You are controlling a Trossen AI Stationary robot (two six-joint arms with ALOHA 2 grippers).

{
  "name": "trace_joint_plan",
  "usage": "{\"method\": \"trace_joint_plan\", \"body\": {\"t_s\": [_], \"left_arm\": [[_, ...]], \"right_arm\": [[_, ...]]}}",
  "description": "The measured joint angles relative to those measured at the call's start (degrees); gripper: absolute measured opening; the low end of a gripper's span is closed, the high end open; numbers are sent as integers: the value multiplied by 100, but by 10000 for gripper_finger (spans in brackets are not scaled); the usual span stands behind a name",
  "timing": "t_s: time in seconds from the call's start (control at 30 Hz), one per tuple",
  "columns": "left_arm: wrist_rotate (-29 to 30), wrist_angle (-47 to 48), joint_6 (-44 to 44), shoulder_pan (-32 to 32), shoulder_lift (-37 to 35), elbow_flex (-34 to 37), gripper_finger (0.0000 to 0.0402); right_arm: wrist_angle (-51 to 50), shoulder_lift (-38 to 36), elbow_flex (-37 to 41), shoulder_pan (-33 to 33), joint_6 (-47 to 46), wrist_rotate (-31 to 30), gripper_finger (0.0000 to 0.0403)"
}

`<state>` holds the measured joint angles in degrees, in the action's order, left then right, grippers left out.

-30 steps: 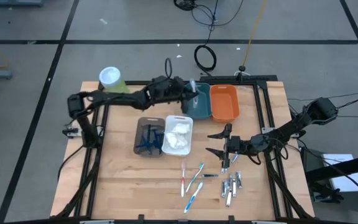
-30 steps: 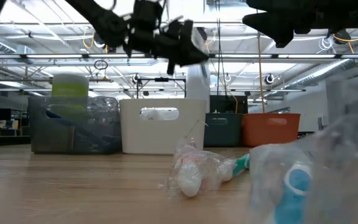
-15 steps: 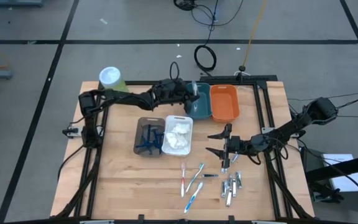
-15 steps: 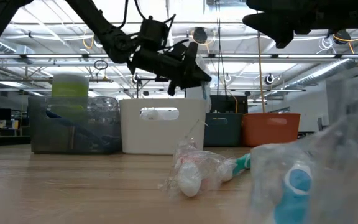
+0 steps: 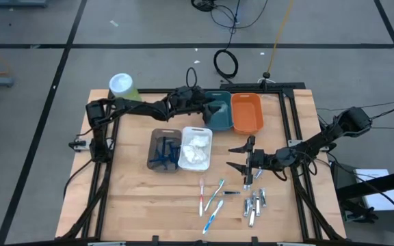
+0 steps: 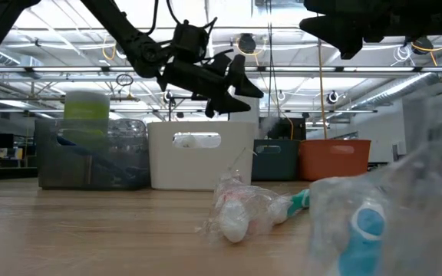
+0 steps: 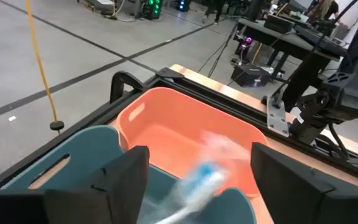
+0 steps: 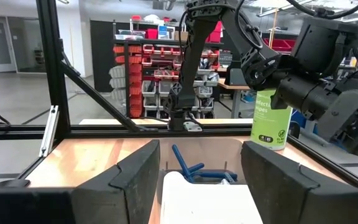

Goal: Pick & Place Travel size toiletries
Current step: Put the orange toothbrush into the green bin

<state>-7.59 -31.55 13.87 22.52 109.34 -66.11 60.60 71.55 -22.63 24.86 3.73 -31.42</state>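
Now left pincer (image 5: 209, 106) open above teal bin (image 5: 219, 117) — blurred toothbrush (image 7: 194, 186) between fingers; right pincer (image 5: 241, 156) open.

Left gripper (image 5: 211, 104) moved over the teal bin (image 5: 219, 117), opened, and dropped its wrapped toothbrush (image 7: 194, 186) in.

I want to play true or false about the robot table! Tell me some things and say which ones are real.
1. The left tool is over the teal bin. True.
2. The orange bin is full of razors. False: it looks empty; the dark blue razors lie in the brown bin.
3. Toothbrushes lie on the wooden table. True.
4. The right tool holds a silvery tube. False: it is open and empty; the tubes lie on the table.
5. The white bin holds white packets. True.
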Motion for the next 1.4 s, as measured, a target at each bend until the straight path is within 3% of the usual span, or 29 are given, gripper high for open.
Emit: {"method": "trace_joint_plan", "body": {"t_s": [0.23,0.47,0.6,0.77,0.87,0.97,1.13,1.23,1.4], "left_arm": [[-950,1039,-144,-141,-625,-1,296],[-990,3204,-940,-573,-2023,0,296],[-991,3689,-1133,-956,-2777,3,297],[-819,3073,-1320,-1493,-3458,614,296],[-291,2118,-1269,-1742,-3719,1475,297],[71,1162,-1112,-1844,-3887,2276,297],[406,504,-871,-1749,-4135,2950,296],[393,529,-740,-1689,-4191,3068,296],[369,533,-721,-1680,-4200,3075,296]], "right_arm": [[-166,-2,2,0,-423,25,216],[-405,-4,2,0,-463,34,215],[-494,-4,2,-2,-723,221,217],[-594,61,-2,11,-904,912,215],[-1122,128,-184,113,-1105,442,215],[-2509,157,-688,240,-1566,22,215],[-5501,506,-2203,504,-2794,72,215],[-6588,1146,-3183,619,-2969,551,215],[-7110,2405,-4334,575,-2339,1613,215]]}}
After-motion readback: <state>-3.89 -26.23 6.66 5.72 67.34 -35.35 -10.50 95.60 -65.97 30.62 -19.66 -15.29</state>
